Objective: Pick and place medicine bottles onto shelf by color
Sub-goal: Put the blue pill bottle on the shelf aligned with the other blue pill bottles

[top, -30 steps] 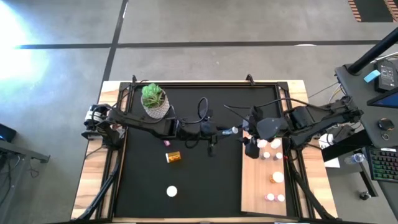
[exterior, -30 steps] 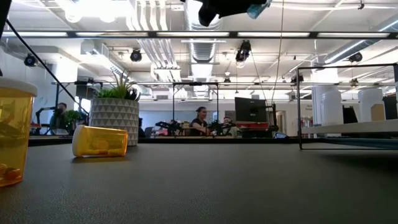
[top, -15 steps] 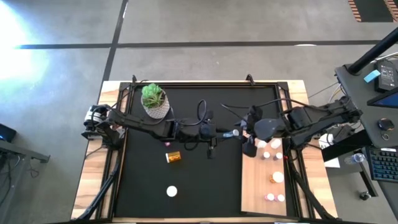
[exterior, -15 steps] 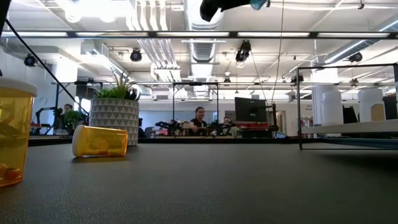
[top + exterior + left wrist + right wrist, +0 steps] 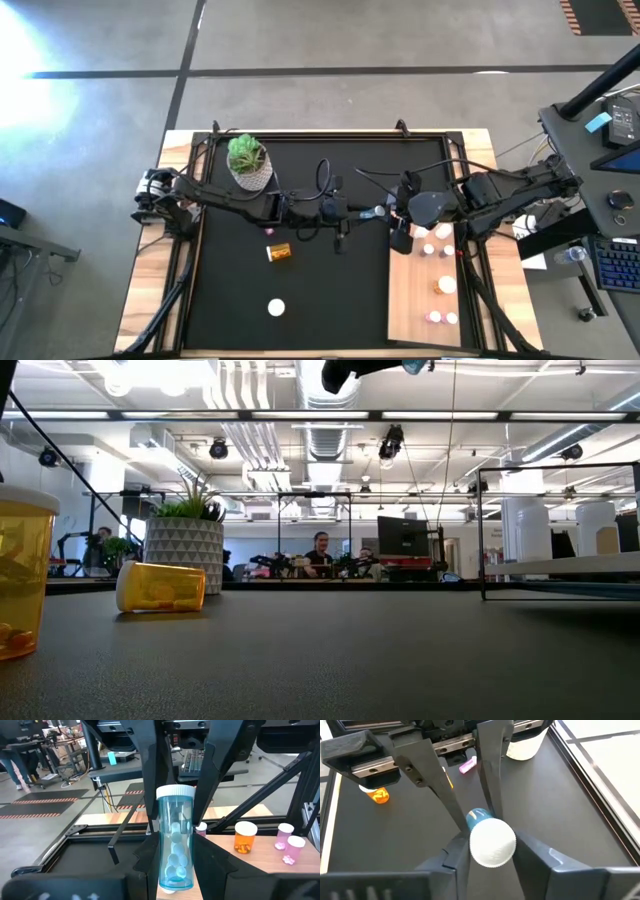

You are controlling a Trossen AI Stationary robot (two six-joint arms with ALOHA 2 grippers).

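From above, a black mat [image 5: 300, 290] covers the wood-rimmed counter [image 5: 150, 290], which stands on a grey concrete floor. A potted plant [image 5: 247, 160] sits near the mat's far left corner. The pale wooden shelf [image 5: 415, 300] lies along the mat's right side and carries several small bottles: pink and white ones near its far end, an amber one [image 5: 445, 286] midway, and two pink ones by the near edge. On the mat an amber bottle [image 5: 279, 253] lies on its side, a small pink bottle [image 5: 269, 231] lies just beyond it, and a white-capped bottle [image 5: 276, 309] stands nearer the front. Both arms reach level toward the middle, where the left end effector [image 5: 366, 212] and the right end effector [image 5: 396, 213] meet around a teal bottle [image 5: 377, 211].

At table height, the fallen amber bottle rests in front of the plant's patterned pot, another amber bottle fills the picture's left edge, and an open workshop with seated people [image 5: 320, 550] lies behind. The teal bottle hangs high above the mat.

From the left wrist, the teal bottle, half full of pale tablets, is clenched between the left fingers, with the right arm's fingers alongside it.

From the right wrist, the white cap [image 5: 492, 842] faces the camera, and the right fingers touch its sides, grasping it.
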